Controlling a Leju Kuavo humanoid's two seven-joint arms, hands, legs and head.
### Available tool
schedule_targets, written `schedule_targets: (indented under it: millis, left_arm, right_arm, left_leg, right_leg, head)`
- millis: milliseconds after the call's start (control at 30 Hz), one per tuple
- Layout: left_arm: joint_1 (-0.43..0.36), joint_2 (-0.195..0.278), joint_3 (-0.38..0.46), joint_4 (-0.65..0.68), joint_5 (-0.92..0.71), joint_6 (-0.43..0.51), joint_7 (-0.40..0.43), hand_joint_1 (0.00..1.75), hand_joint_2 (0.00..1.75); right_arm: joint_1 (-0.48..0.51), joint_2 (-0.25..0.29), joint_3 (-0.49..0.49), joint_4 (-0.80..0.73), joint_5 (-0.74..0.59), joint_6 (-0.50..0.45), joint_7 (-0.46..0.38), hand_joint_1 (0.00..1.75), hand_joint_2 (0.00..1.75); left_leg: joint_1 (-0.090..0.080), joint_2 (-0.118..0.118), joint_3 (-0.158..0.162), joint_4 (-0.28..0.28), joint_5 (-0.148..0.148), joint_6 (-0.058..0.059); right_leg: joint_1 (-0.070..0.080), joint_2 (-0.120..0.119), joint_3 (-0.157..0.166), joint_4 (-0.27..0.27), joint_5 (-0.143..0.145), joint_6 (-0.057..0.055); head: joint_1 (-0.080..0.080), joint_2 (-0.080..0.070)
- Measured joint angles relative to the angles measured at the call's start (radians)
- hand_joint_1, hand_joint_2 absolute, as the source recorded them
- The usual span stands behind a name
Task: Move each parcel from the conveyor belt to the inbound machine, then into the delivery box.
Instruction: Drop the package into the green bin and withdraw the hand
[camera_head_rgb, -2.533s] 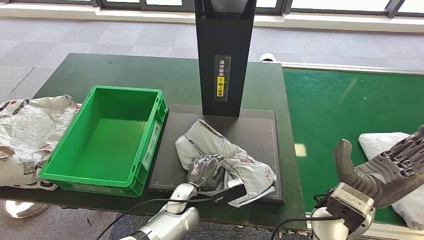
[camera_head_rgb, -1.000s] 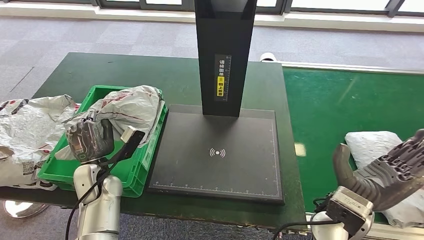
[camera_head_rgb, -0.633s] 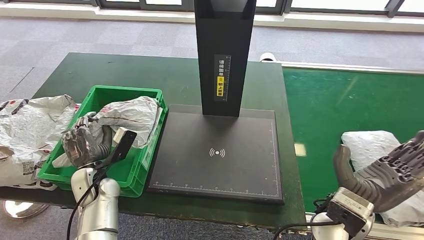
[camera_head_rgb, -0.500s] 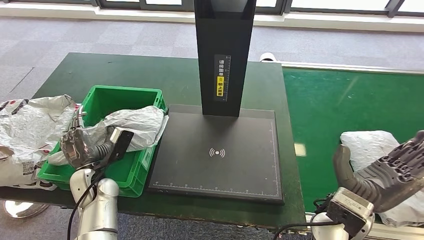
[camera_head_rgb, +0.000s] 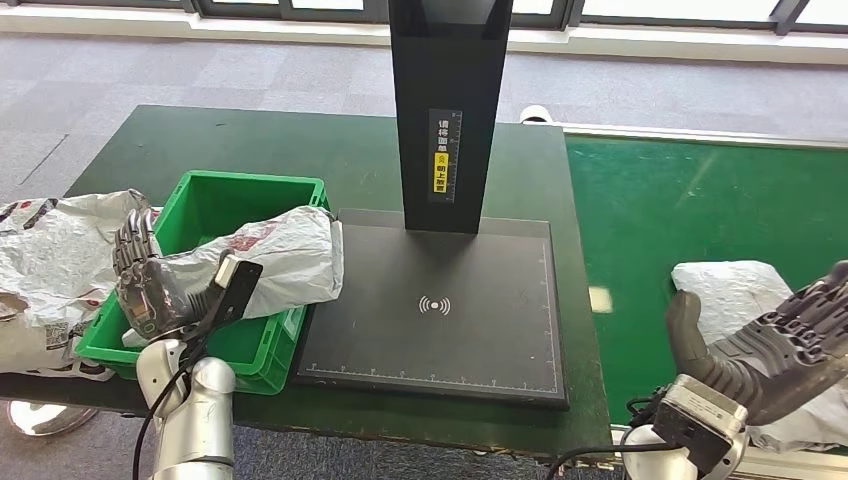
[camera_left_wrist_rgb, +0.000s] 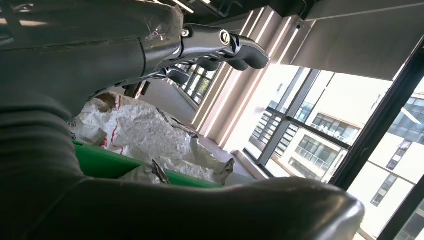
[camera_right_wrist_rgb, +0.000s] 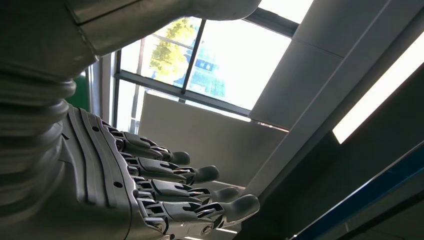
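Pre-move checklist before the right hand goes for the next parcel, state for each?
1. Left hand let go of grey parcel: ok, fingers spread.
2. Grey parcel fully inside green box: not ok, it hangs over the rim toward the scanner pad.
3. Scanner pad free: ok, apart from that overhang.
4. Right hand open: ok.
5. White parcel on the belt, by the right hand: ok.

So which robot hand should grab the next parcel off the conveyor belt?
Right. The right robot hand is open beside the white parcel on the conveyor belt; the left robot hand is at the green box.
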Motion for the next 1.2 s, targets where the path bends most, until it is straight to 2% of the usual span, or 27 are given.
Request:
schedule_targets:
  millis: [100, 200, 333, 400, 500, 600, 767, 833, 900, 1033, 1133, 1200]
  left_arm:
    - [-0.001, 0.0, 0.004, -0.003, 0.03, 0.0, -0.028, 0.0, 0.0]
    - [-0.003, 0.0, 0.014, -0.02, 0.102, 0.0, -0.096, 0.0, 0.0]
    - [-0.006, 0.0, 0.042, -0.045, 0.323, 0.0, -0.254, 0.0, 0.0]
    - [0.0, -0.001, 0.035, -0.061, 0.474, 0.0, -0.289, 0.0, 0.0]
    - [0.009, -0.002, -0.003, -0.088, 0.634, 0.0, -0.297, 0.0, 0.0]
    - [0.009, -0.002, -0.017, -0.093, 0.645, 0.0, -0.3, 0.0, 0.0]
    - [0.009, -0.001, -0.033, -0.097, 0.696, 0.0, -0.3, 0.0, 0.0]
    - [0.016, 0.0, -0.076, -0.11, 0.797, -0.009, -0.3, 0.0, 0.87]
    - [0.033, 0.007, -0.147, -0.125, 0.951, -0.065, -0.3, 0.0, 1.75]
    - [0.085, 0.032, -0.305, -0.167, 1.201, -0.331, -0.3, 0.0, 1.75]
    - [0.117, 0.04, -0.374, -0.197, 1.265, -0.514, -0.301, 0.0, 1.75]
    - [0.133, 0.043, -0.402, -0.211, 1.281, -0.578, -0.301, 0.0, 1.75]
  right_arm:
    - [0.0, 0.0, 0.0, 0.0, -0.002, 0.0, 0.0, 0.0, 1.75]
    - [0.0, 0.0, -0.001, 0.0, 0.001, 0.0, 0.0, 0.0, 1.75]
    - [0.0, 0.0, -0.025, 0.01, 0.027, 0.0, 0.0, 0.0, 1.75]
    - [-0.002, 0.0, -0.058, 0.034, 0.054, 0.0, 0.0, 0.0, 1.75]
    - [-0.015, 0.0, -0.14, 0.095, 0.101, 0.0, 0.003, 0.0, 1.75]
    - [-0.027, 0.0, -0.202, 0.138, 0.124, 0.0, 0.003, 0.0, 1.75]
    - [-0.037, 0.0, -0.25, 0.186, 0.157, 0.0, 0.003, 0.0, 1.75]
    - [-0.045, 0.0, -0.274, 0.21, 0.198, 0.0, 0.009, 0.0, 1.75]
    - [-0.055, 0.0, -0.301, 0.242, 0.286, 0.0, 0.044, 0.0, 1.75]
    - [-0.077, 0.0, -0.364, 0.303, 0.54, 0.0, 0.177, 0.0, 1.75]
    - [-0.106, 0.002, -0.426, 0.353, 0.659, 0.0, 0.23, 0.0, 1.75]
    - [-0.118, 0.004, -0.467, 0.377, 0.698, 0.0, 0.246, 0.0, 1.75]
  left_leg:
    - [0.0, 0.0, 0.0, 0.0, 0.0, 0.0]
    - [0.0, 0.0, 0.0, 0.0, 0.0, 0.0]
    - [0.0, 0.0, 0.0, 0.0, 0.0, 0.0]
    - [0.0, -0.001, 0.0, 0.0, 0.0, 0.0]
    - [0.0, -0.004, -0.001, 0.0, 0.0, 0.001]
    - [0.0, -0.006, -0.001, 0.0, 0.001, 0.001]
    - [0.0, -0.006, -0.001, 0.0, 0.001, 0.001]
    - [0.0, -0.006, -0.001, 0.0, 0.001, 0.001]
    - [0.0, -0.006, -0.001, 0.0, 0.001, 0.001]
    - [0.0, -0.007, -0.002, 0.0, 0.001, 0.001]
    - [-0.001, -0.006, -0.002, 0.0, 0.001, 0.001]
    - [-0.001, -0.006, -0.002, 0.0, 0.001, 0.001]
  right_leg:
    - [0.0, 0.0, 0.0, 0.0, 0.0, 0.0]
    - [0.0, 0.0, 0.0, 0.0, 0.0, 0.0]
    - [0.0, -0.001, 0.0, 0.0, 0.0, 0.0]
    - [0.0, -0.001, 0.0, 0.0, 0.0, 0.0]
    - [0.0, -0.004, 0.001, 0.0, 0.0, 0.0]
    - [0.0, -0.006, 0.002, 0.0, 0.0, 0.0]
    - [0.0, -0.005, 0.002, 0.0, 0.0, 0.0]
    - [0.0, -0.006, 0.002, 0.0, 0.0, 0.0]
    - [0.0, -0.006, 0.002, 0.0, 0.0, 0.0]
    - [0.0, -0.006, 0.002, 0.0, 0.0, 0.0]
    - [-0.001, -0.006, 0.001, 0.0, 0.0, 0.0]
    - [-0.001, -0.006, 0.001, 0.0, 0.0, 0.0]
  head:
    - [0.0, 0.0]
    - [0.0, 0.0]
    - [0.0, 0.0]
    - [0.0, 0.0]
    - [0.0, 0.0]
    - [0.0, 0.0]
    - [0.0, 0.0]
    - [0.0, 0.0]
    - [0.0, 0.0]
    - [0.0, 0.0]
    - [0.0, 0.0]
    - [0.0, 0.0]
